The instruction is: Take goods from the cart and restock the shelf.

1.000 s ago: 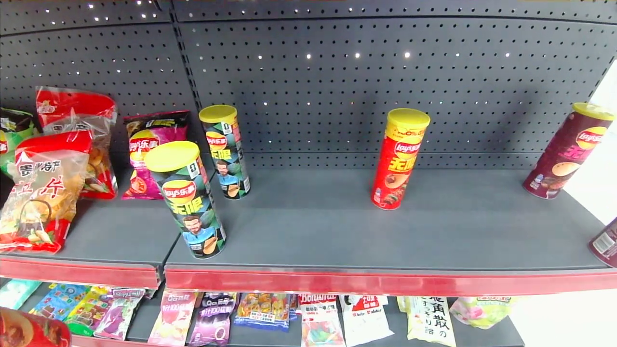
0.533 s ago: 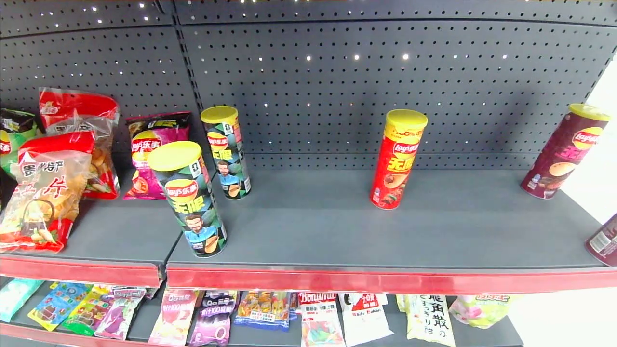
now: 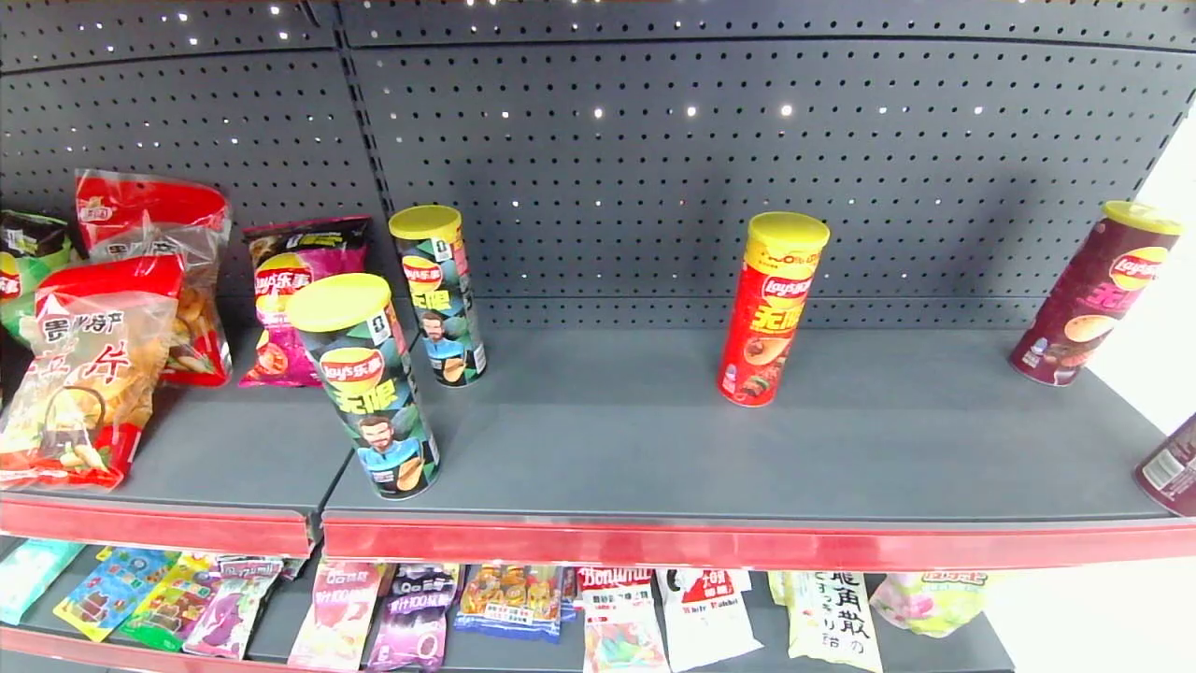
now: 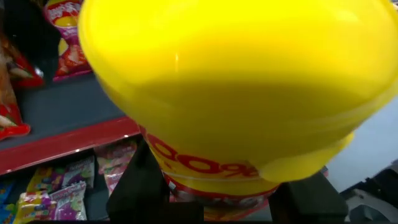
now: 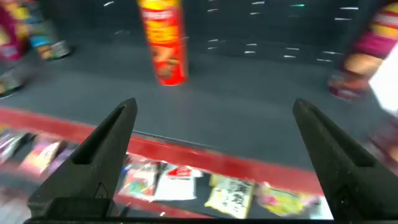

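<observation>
a: so, how far along is the restock?
b: partway, i'd judge. left tool (image 4: 224, 196) is pinching a yellow-lidded can (image 4: 236, 93), not shelved yet. the shelf (image 3: 654, 458) has green cans (image 3: 374, 393) at nine o'clock, a red can (image 3: 771, 308) toward two, and a maroon can (image 3: 1089, 294) at three.
a: right tool (image 5: 214, 104)?
b: spread, holding nothing. wide gaps left to fill.

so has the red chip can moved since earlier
No. The red chip can keeps its place against the pegboard back wall; the camera shifted slightly.
</observation>
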`<state>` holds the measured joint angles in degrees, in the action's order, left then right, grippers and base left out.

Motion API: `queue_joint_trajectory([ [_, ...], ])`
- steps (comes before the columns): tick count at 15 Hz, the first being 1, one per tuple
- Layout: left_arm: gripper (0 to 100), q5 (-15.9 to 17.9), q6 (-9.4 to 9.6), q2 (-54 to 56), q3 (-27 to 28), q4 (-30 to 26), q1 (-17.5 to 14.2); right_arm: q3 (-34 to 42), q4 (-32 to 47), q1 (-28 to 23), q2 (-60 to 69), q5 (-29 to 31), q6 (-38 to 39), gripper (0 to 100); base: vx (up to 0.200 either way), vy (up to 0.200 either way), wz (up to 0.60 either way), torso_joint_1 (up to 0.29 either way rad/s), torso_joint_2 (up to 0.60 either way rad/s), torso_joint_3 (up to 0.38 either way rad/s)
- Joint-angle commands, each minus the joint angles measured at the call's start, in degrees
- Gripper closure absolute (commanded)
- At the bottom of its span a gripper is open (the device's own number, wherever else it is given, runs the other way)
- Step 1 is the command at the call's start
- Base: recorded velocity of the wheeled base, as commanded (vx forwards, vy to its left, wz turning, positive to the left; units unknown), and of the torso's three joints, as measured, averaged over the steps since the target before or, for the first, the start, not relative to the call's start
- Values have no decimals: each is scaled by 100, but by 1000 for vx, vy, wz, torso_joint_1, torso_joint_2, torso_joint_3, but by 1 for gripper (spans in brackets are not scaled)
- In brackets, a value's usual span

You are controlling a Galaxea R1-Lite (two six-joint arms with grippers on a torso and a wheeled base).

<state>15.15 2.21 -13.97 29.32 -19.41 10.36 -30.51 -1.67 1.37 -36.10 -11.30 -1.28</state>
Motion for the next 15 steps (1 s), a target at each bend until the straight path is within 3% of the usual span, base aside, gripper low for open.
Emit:
queue_joint_trajectory([
  [1, 100, 260, -10, -194, 21, 7, 18, -1238, -44, 259, -2455, -1155, -101, 0, 0, 0, 0, 0, 0, 0],
  [2, 100, 286, -1, -203, 48, 7, 18, -1352, -44, 180, -2710, -1419, -101, 0, 0, 0, 0, 0, 0, 0],
  [3, 100, 251, -1, -203, 56, 16, 18, -1519, -70, -110, -3263, -2192, -197, 0, 0, 0, 0, 0, 0, 0],
  [4, 100, 216, -1, -211, 56, 16, 10, -1510, -281, -268, -3641, -2553, -399, 0, 0, 0, 0, 0, 0, 0],
  [5, 100, 137, 8, -159, 56, 7, 10, -1466, -940, -471, -4257, -2869, -900, 0, 0, 0, 0, 0, 0, 0],
  [7, 100, 102, 8, -185, 127, 7, 10, -1581, -1635, -523, -4907, -3563, -1190, 0, 0, 0, 0, 0, 0, 0],
  [15, 100, 137, 8, -660, 197, 499, 10, -2952, -1925, -224, -6709, -4161, -1656, 0, 0, 0, 0, 0, 0, 0],
])
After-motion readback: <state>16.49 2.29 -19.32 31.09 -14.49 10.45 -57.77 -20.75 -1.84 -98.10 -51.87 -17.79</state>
